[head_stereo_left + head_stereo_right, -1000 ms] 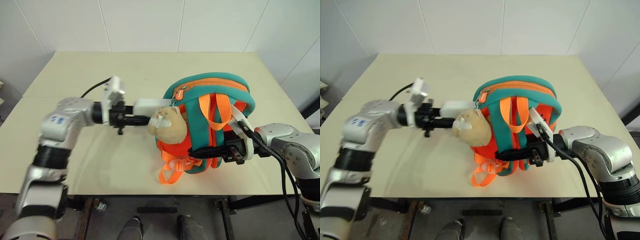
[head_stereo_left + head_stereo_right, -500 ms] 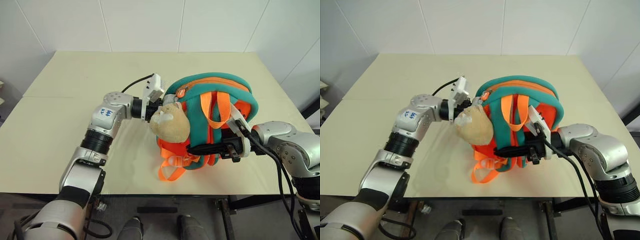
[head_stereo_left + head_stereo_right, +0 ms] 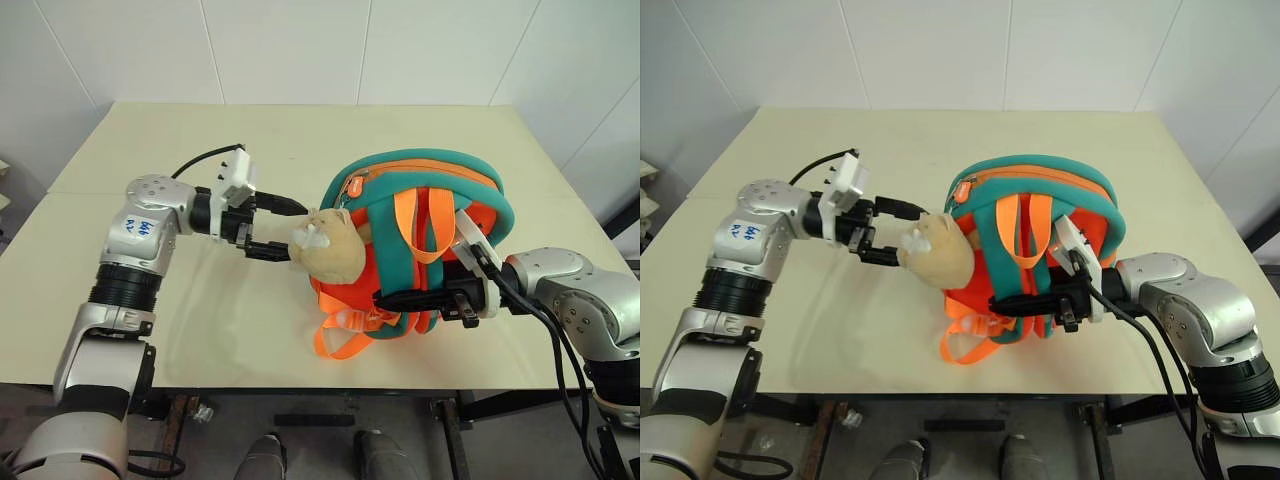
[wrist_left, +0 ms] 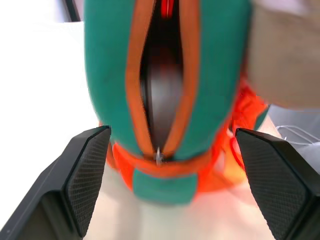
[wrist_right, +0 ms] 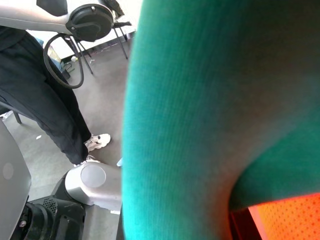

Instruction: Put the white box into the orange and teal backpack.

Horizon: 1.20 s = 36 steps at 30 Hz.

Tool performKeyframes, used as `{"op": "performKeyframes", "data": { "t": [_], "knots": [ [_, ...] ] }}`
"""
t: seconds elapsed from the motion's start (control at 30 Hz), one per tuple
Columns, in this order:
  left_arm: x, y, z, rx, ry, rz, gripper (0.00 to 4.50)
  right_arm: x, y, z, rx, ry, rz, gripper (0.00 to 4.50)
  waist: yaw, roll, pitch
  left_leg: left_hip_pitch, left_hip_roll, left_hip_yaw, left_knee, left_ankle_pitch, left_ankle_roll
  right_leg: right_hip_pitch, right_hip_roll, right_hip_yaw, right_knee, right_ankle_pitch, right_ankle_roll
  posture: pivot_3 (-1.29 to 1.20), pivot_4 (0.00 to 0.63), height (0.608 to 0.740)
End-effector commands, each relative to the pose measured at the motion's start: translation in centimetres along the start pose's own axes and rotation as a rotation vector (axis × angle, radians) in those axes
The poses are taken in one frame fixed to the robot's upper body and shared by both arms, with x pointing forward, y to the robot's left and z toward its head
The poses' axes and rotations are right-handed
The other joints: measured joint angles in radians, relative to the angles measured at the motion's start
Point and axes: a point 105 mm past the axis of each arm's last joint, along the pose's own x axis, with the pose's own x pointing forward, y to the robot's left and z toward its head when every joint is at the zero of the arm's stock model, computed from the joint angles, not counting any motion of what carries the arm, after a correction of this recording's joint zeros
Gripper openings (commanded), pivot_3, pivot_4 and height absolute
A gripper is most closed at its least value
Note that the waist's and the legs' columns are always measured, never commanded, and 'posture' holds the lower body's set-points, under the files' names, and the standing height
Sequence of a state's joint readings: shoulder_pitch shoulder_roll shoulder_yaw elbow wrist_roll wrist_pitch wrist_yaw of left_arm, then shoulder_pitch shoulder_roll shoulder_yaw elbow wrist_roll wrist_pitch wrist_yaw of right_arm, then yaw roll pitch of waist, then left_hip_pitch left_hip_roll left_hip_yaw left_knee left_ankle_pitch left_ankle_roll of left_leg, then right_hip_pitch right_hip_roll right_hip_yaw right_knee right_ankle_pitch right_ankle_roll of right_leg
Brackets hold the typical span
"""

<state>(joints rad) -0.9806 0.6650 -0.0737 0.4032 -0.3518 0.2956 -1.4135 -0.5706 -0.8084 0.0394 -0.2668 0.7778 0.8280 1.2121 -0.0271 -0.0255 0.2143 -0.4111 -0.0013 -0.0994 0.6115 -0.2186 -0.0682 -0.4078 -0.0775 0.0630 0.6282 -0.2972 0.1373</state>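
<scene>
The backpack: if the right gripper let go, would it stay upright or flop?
Probably flop: the backpack looks soft and padded, standing on a narrow end. The plush head may pull it sideways. The right gripper, shut on its strap, seems to steady it.

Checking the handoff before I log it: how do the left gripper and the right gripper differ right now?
The left gripper is open and empty; the right gripper is shut on the orange and teal backpack, at a teal strap. The left gripper sits beside the tan plush head, facing the backpack's unzipped opening; the right gripper is at the backpack's near side. Both have two black fingers and point toward the backpack.
</scene>
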Motion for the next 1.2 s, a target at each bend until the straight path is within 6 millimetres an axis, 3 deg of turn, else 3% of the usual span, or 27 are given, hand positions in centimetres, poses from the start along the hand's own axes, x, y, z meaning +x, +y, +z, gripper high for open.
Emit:
{"op": "performKeyframes", "data": {
  "t": [0.03, 0.33, 0.53, 0.73, 0.83, 1.1, 1.13, 1.2],
  "knots": [
    [-0.5, -1.7, 2.0, 0.058, -0.049, -0.047, 4.27, 0.0, 0.1, 0.5, -0.03, -0.002, 0.008, 0.0, -0.003, 0.0, 0.0, 0.0, 0.0, 0.0, 0.0, 0.0, 0.0, 0.0, 0.0, 0.0, 0.0, 0.0, 0.0, 0.0, 0.15, 0.74],
    [1.1, -5.6, 3.4, 0.054, -0.12, -0.128, 4.27, -0.1, -0.2, 0.2, -0.02, 0.01, 0.004, 0.0, -0.002, 0.0, 0.0, 0.001, 0.001, 0.0, 0.0, -0.001, 0.0, 0.0, 0.0, 0.0, 0.001, 0.0, 0.0, 0.0, 0.15, 0.74],
    [3.2, -6.3, 4.5, 0.066, -0.213, -0.109, 4.27, 0.0, -0.5, 0.1, -0.017, 0.011, 0.003, 0.0, -0.001, 0.0, 0.0, 0.003, 0.0, 0.0, 0.001, -0.001, 0.0, 0.003, 0.0, 0.0, 0.001, 0.0, 0.0, 0.0, 0.15, 0.74],
    [3.8, -6.2, 4.6, 0.046, -0.24, -0.099, 4.27, 0.1, -0.6, 0.0, -0.016, 0.011, 0.001, 0.0, -0.002, 0.0, 0.0, 0.003, 0.0, 0.0, 0.001, -0.001, 0.0, 0.003, 0.0, 0.0, 0.001, 0.0, -0.001, 0.0, 0.15, 0.74],
    [3.3, -5.6, 4.1, 0.066, -0.221, -0.06, 3.68, 0.1, -0.5, 0.0, -0.014, 0.009, -0.002, 0.0, -0.001, 0.0, 0.0, 0.003, 0.0, 0.0, 0.001, -0.001, 0.0, 0.003, 0.0, 0.0, 0.0, 0.0, 0.0, 0.0, 0.15, 0.74],
    [0.3, -3.4, 4.2, 0.116, -0.163, 0.055, 1.31, -0.1, -0.6, -0.1, -0.01, 0.005, -0.016, 0.0, -0.002, 0.0, 0.0, 0.004, 0.0, 0.0, 0.001, -0.001, 0.0, 0.004, 0.0, 0.0, 0.0, 0.0, -0.001, 0.0, 0.15, 0.74],
    [-0.2, -2.9, 4.4, 0.132, -0.154, 0.08, 1.09, -0.1, -0.6, -0.1, -0.01, 0.005, -0.017, 0.0, -0.001, 0.0, 0.0, 0.004, 0.0, 0.0, 0.001, -0.001, 0.0, 0.004, 0.0, 0.0, 0.0, 0.0, -0.001, 0.0, 0.15, 0.74],
    [-1.1, -2.1, 4.9, 0.15, -0.147, 0.114, 1.09, -0.1, -0.6, -0.1, -0.01, 0.004, -0.02, 0.0, -0.001, 0.0, 0.0, 0.004, 0.0, 0.0, 0.001, -0.001, 0.0, 0.004, 0.0, 0.0, 0.0, 0.0, -0.001, 0.0, 0.15, 0.74]
  ]
}}
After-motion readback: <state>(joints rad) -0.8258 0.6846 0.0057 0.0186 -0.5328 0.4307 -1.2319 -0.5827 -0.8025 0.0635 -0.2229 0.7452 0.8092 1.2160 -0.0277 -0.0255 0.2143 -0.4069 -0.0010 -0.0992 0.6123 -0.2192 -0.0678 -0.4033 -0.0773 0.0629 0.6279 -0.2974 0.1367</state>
